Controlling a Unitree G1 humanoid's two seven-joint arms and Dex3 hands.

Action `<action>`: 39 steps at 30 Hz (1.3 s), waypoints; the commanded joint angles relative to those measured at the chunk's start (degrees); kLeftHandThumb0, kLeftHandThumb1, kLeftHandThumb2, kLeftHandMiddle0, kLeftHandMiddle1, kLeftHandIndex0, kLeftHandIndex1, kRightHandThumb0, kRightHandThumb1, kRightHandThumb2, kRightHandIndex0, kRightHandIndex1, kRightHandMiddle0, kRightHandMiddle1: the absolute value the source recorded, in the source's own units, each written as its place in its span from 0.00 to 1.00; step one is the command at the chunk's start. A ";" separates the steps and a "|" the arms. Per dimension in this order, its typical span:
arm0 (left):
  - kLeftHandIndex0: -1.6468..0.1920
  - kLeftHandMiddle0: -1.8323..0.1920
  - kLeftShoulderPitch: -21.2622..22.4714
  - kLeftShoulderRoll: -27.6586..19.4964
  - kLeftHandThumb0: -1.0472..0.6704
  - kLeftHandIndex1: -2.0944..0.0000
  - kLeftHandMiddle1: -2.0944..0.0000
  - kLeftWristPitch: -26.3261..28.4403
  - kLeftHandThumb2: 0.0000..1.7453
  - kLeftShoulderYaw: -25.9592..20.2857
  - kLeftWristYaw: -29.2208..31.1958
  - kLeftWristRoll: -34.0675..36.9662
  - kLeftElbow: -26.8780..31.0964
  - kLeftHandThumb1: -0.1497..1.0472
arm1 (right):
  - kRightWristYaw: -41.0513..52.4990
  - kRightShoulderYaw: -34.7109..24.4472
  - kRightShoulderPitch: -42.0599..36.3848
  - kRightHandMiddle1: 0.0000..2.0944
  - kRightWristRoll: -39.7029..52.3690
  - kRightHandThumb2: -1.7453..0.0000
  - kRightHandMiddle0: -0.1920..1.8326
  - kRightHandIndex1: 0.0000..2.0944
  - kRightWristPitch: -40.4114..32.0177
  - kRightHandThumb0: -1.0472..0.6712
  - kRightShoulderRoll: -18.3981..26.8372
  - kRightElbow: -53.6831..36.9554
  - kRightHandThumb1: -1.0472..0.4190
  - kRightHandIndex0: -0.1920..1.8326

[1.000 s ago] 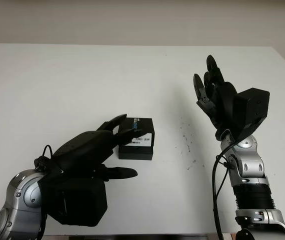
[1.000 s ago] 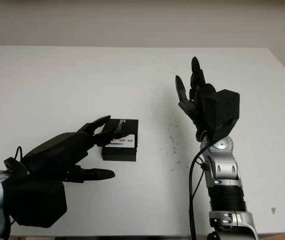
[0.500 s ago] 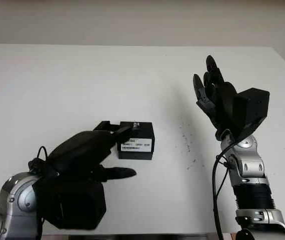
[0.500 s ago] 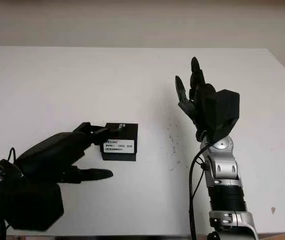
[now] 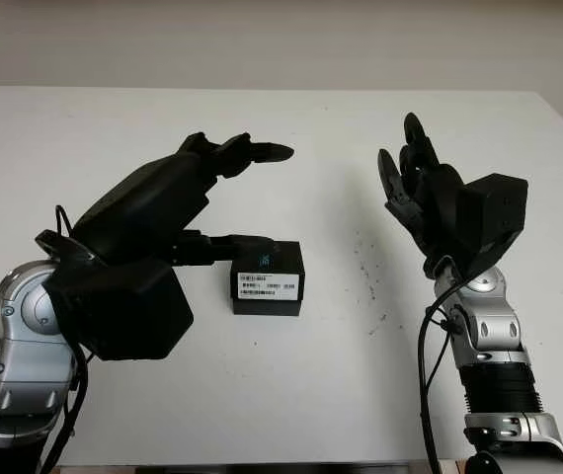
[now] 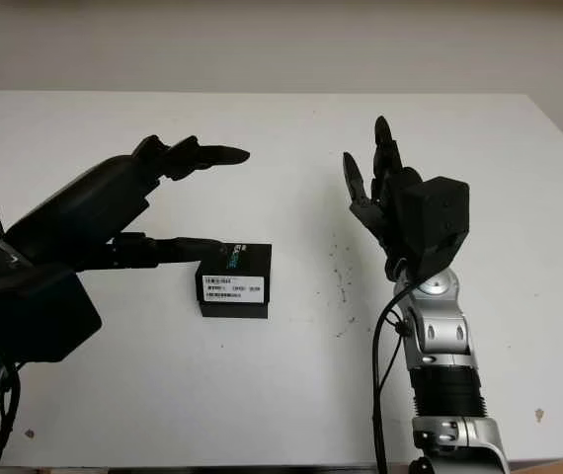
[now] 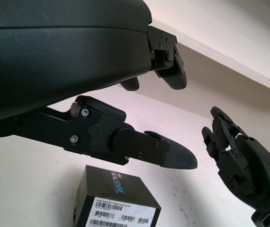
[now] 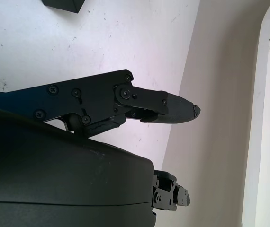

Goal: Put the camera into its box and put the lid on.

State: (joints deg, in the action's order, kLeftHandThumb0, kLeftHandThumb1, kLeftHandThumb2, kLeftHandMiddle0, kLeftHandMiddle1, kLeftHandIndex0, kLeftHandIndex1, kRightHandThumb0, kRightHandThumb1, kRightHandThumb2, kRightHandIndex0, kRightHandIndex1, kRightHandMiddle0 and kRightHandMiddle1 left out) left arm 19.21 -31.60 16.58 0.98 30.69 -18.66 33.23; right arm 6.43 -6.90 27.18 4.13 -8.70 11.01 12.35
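On the white table (image 5: 114, 128), a little left of its middle, sits the black camera box (image 5: 269, 277), lid on, a white barcode label on the side facing me and a blue logo on top. From my left eye, my left hand (image 5: 188, 188) hangs raised above the table just left of the box, holding nothing; its upper fingers (image 5: 252, 151) reach out over the table beyond the box, while the lower finger stretches toward the box's top left corner, and I cannot tell whether it touches. My right hand (image 5: 425, 193) stands upright, well apart from the box on its right, open and empty, above a patch of small dark specks (image 5: 365, 276) on the tabletop.

From my right eye the same layout holds: box (image 6: 233, 281) closed, left hand (image 6: 133, 202) beside and above it, right hand (image 6: 390, 197) raised.

In my left wrist view, my lower finger (image 7: 139, 149) hovers over the box (image 7: 116, 203), with a gap visible between them; the right hand (image 7: 241, 161) shows beyond.

In my right wrist view, one finger (image 8: 144, 101) extends over the bare table, and a corner of the box (image 8: 64, 4) sits at the edge.
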 commanded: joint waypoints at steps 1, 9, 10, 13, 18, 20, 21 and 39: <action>0.92 1.00 2.58 -0.79 0.23 0.65 0.45 0.81 0.04 -0.23 0.98 1.24 -1.22 1.00 | -0.07 0.07 0.80 0.02 0.22 0.72 0.02 0.02 -0.07 0.31 -0.13 -0.71 0.00 0.00; 0.90 0.92 13.69 -7.19 0.12 0.89 0.86 8.53 0.03 5.96 13.91 3.25 -10.69 0.98 | -0.56 0.32 0.49 0.03 -0.01 0.73 0.03 0.02 -0.53 0.31 -0.35 -1.50 0.00 0.00; 0.90 0.92 15.22 -7.63 0.10 0.93 0.91 9.54 0.03 7.36 15.33 2.93 -12.07 0.97 | -0.69 0.35 0.45 0.03 -0.04 0.72 0.03 0.02 -0.73 0.31 -0.38 -1.65 0.00 0.00; 0.91 0.93 18.84 -7.89 0.09 0.96 0.95 9.87 0.02 11.16 17.99 1.97 -16.86 0.95 | -0.61 0.45 0.32 0.03 0.00 0.72 0.03 0.02 -0.73 0.31 -0.35 -1.81 0.00 0.00; 0.92 0.93 22.16 -7.57 0.07 0.97 0.96 5.53 0.02 16.12 19.76 -0.27 -25.37 0.92 | -0.94 0.58 0.31 0.03 0.05 0.73 0.03 0.02 -0.73 0.31 -0.49 -1.91 0.00 0.00; 0.93 0.93 23.04 -7.42 0.06 0.97 0.97 4.71 0.03 17.62 20.84 -1.05 -27.70 0.92 | -0.90 0.52 0.25 0.03 0.33 0.73 0.03 0.02 -0.67 0.31 -0.55 -1.90 0.00 0.00; 0.93 0.93 23.28 -7.26 0.06 0.97 0.97 4.77 0.03 18.03 21.41 -1.09 -28.57 0.92 | -0.94 0.53 0.25 0.03 0.33 0.73 0.03 0.02 -0.60 0.31 -0.53 -1.83 0.00 0.00; 0.93 0.94 23.47 -3.95 0.08 0.97 0.97 3.99 0.03 19.31 22.84 -1.02 -34.51 0.90 | -1.07 0.74 0.12 0.03 -0.22 0.73 0.03 0.02 0.36 0.30 -0.35 -1.33 0.00 0.00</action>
State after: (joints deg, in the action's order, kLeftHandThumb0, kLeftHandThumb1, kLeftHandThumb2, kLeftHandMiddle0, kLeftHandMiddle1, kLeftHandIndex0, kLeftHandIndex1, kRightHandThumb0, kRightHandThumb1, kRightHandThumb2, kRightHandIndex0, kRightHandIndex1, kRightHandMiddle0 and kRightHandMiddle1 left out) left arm 41.68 -36.16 20.45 20.25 53.75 -19.83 -0.99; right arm 5.39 -6.06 27.16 3.91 -8.87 10.68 11.40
